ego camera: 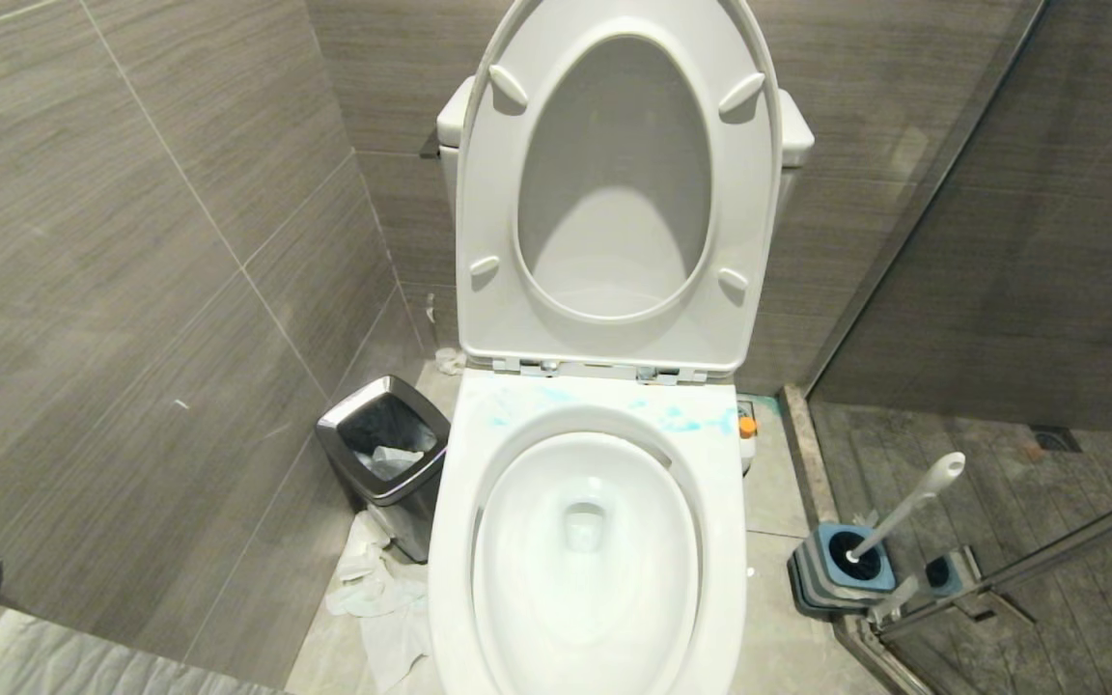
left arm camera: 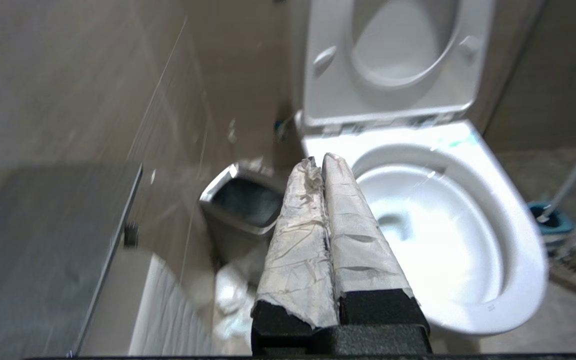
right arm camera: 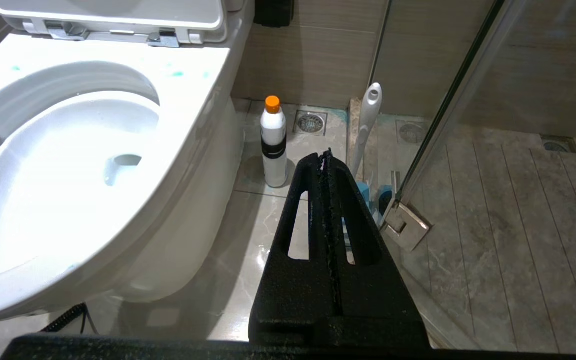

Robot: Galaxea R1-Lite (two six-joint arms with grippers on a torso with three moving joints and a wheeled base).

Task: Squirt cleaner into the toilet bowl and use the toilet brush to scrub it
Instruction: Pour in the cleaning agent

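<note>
Nearest the wrist cameras, both end effectors were pressed shut and empty: the left gripper point(left arm camera: 322, 159), its fingers point(left arm camera: 298, 240) wrapped in pale tape, hung above the near left side of the toilet bowl point(ego camera: 595, 425); the right gripper point(right arm camera: 327, 156), bare black, hung over the floor tiles point(right arm camera: 248, 225) at the bowl's right. Neither arm appeared in the head view.

Next out, the bowl stood open, with its seat and lid point(ego camera: 614, 193) raised against the cistern. The cleaner point(ego camera: 681, 420) showed as turquoise smears on the rear rim, near the hinges; the inner basin looked nearly white.

To the right of the bowl, the toilet brush point(ego camera: 908, 507) stood in its striped holder point(ego camera: 836, 569) just beside the glass shower door point(right arm camera: 448, 100), handle leaning, bristle head hidden in the holder. Judged from its build, the brush is light and stiff, with a smooth plastic handle liable to slip or twist in narrow jaws; the upper handle, below the rounded tip, seems the best place to grasp.

Farther back, a white bottle with an orange cap point(right arm camera: 274, 142) stood on the floor near the wall. A steel bin point(ego camera: 384, 449) sat to the bowl's left.
</note>
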